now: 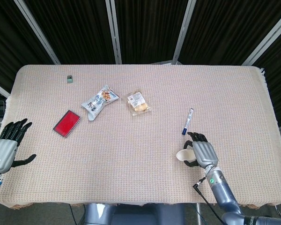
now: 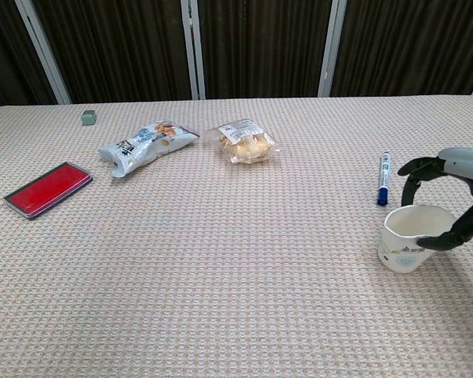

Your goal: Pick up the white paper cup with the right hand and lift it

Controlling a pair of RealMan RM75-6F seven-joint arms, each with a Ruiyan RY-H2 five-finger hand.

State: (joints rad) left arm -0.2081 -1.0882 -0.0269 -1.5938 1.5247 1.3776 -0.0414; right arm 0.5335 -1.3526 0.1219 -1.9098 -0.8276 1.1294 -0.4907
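The white paper cup [image 1: 181,155] [image 2: 406,240] stands on the table near the front right, its rim pressed into an oval. My right hand [image 1: 203,154] [image 2: 467,162] wraps it from the right: the fingers curl behind the rim and the thumb presses on the near side. The cup's base is still on the cloth. My left hand [image 1: 7,147] rests at the table's front left edge with fingers apart and nothing in it; only the head view shows it.
A blue pen [image 1: 188,121] [image 2: 384,178] lies just behind the cup. Further left are a bread packet [image 1: 138,103] [image 2: 247,142], a snack bag [image 1: 99,100] [image 2: 146,145], a red case [image 1: 66,123] [image 2: 47,188] and a small green eraser [image 1: 70,78] [image 2: 88,117].
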